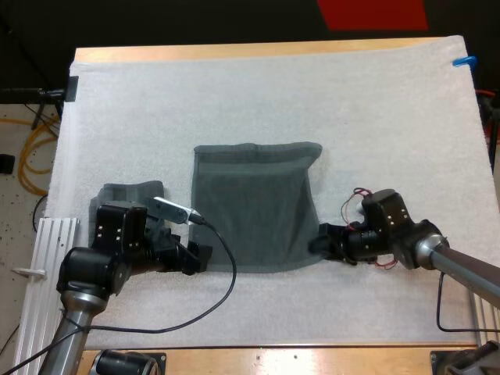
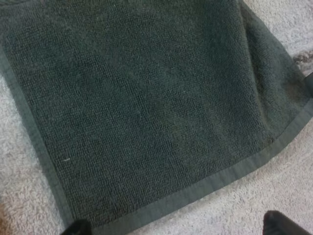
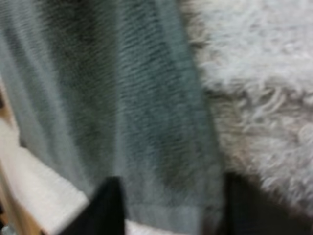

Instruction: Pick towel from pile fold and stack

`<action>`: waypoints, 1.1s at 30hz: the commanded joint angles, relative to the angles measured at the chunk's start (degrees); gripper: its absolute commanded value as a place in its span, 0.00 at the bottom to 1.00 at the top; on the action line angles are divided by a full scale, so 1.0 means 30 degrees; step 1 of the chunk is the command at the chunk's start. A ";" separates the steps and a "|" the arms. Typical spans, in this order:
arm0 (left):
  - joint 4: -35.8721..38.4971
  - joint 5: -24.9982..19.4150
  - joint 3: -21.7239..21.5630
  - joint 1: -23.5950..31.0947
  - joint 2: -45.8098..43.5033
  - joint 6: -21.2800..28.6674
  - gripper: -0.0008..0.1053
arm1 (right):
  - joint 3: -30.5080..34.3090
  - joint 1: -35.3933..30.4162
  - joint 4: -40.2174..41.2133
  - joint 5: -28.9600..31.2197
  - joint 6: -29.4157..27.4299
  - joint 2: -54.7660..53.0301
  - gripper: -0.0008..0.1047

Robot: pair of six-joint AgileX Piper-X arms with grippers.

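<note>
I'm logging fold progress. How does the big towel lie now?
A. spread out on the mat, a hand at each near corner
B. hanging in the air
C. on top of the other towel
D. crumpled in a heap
A: the towel lies spread on the white mat, with the left hand and right hand at its near corners.

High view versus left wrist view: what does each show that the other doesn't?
The high view takes in the wider scene: both arms, the right tool at the spread towel's near right corner, and a second towel just beyond the left arm. The left wrist view gives the close look: the towel's weave and hem, with the left tool's fingertips standing apart at its near edge. Shared: the spread towel on the white mat.
</note>
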 commanded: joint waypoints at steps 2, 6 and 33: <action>-0.0071 0.0165 -0.0037 0.0001 -0.0177 -0.0095 0.63 | 0.0083 -0.0007 0.0109 0.0340 0.0009 0.0119 0.18; -0.0071 0.0165 -0.0037 0.0001 -0.0177 -0.0095 0.63 | 0.0083 -0.0007 0.0109 0.0702 -0.0044 0.0119 0.01; -0.2456 0.0280 0.3576 -0.0697 0.0081 -0.2311 0.63 | 0.0083 -0.0007 0.8435 0.4467 -0.4319 -0.6995 0.01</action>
